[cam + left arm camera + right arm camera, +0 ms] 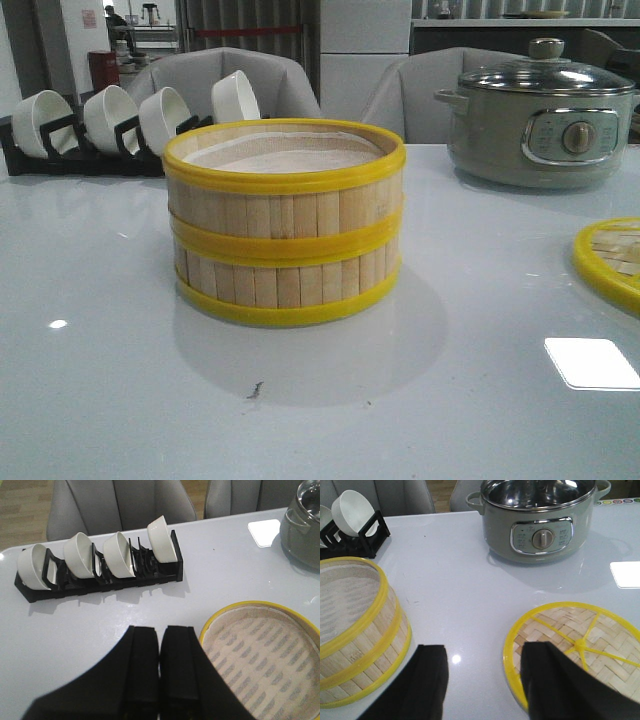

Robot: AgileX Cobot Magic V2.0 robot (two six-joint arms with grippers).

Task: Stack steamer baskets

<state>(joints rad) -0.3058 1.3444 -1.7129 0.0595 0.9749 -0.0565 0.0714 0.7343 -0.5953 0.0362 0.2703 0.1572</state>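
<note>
Two steamer baskets (285, 225) stand stacked one on the other in the middle of the white table, pale slats with yellow rims, a white paper liner inside the upper one. The stack also shows in the left wrist view (265, 655) and in the right wrist view (355, 630). My left gripper (160, 645) is shut and empty, above the table beside the stack's rim. My right gripper (482, 662) is open and empty, above the table between the stack and the flat woven lid (575, 645). Neither gripper shows in the front view.
A black rack with several white bowls (110, 125) stands at the back left. A grey electric pot with a glass lid (540, 120) stands at the back right. The woven lid (612, 258) lies at the right edge. Grey chairs stand behind the table.
</note>
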